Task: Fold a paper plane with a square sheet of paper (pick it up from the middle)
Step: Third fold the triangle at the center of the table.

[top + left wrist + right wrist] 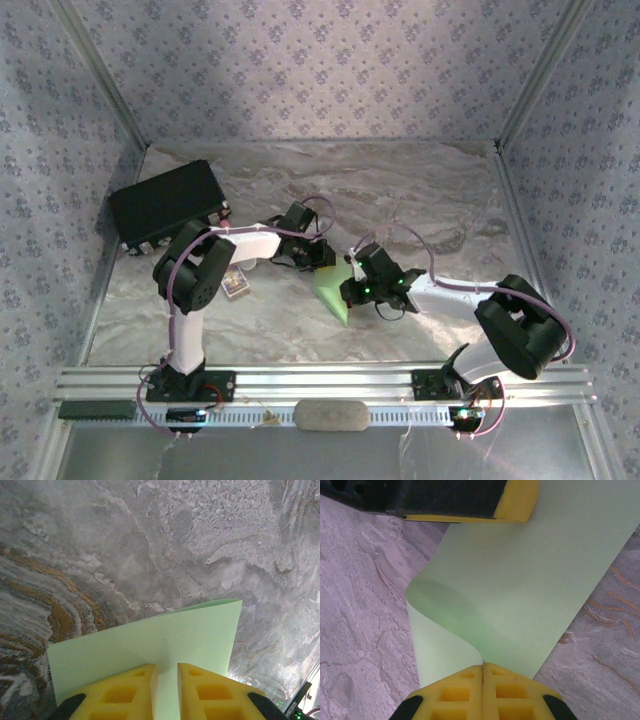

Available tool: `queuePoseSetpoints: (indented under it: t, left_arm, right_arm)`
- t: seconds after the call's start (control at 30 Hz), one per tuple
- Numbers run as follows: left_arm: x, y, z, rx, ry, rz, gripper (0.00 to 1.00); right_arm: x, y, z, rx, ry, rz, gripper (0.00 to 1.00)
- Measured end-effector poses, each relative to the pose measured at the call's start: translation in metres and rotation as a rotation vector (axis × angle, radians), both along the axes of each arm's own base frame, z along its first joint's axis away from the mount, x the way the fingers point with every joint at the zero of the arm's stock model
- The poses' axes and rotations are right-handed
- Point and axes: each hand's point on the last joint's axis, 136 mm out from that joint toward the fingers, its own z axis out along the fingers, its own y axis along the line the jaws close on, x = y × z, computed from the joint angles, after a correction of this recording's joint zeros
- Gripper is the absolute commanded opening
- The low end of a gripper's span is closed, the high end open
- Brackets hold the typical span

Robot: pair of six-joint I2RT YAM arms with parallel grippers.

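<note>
The square sheet of paper (333, 292) is pale green and lies mid-table between my two grippers, partly bent over itself. My right gripper (352, 290) is shut on its near edge (483, 666). From those jaws the paper (520, 580) curls up and over in a soft loop without a sharp crease. My left gripper (322, 258) rests on the far side of the sheet (175, 635), its yellow fingers a narrow gap apart (167, 667), with green paper showing in the gap. One left fingertip (517, 505) lies on the paper in the right wrist view.
A big black box (165, 205) stands at the back left, close to the left arm's elbow. A small card box (236, 282) lies beside the left arm. A pale cylinder (332, 414) sits on the aluminium rail (320, 385) at the front. Patterned walls enclose the marbled table.
</note>
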Motion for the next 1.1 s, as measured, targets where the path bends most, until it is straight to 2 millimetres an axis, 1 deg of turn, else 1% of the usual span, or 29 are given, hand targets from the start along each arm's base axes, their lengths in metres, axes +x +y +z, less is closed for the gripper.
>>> queuePoseSetpoints:
  t: [0.23,0.5,0.73,1.1]
  left_arm:
    - [0.0,0.0,0.0,0.0,0.003,0.003,0.19]
    - [0.0,0.0,0.0,-0.001,0.006,0.007,0.18]
    - [0.0,0.0,0.0,-0.001,0.007,0.008,0.19]
    - [0.0,0.0,0.0,0.002,0.005,0.008,0.18]
  right_arm:
    - [-0.001,-0.001,-0.007,-0.015,0.016,0.0,0.0]
    - [0.001,-0.002,-0.008,-0.025,0.011,-0.008,0.0]
    - [0.0,-0.004,-0.014,-0.04,0.022,-0.011,0.0]
    - [0.002,-0.004,-0.014,-0.044,0.018,-0.017,0.0]
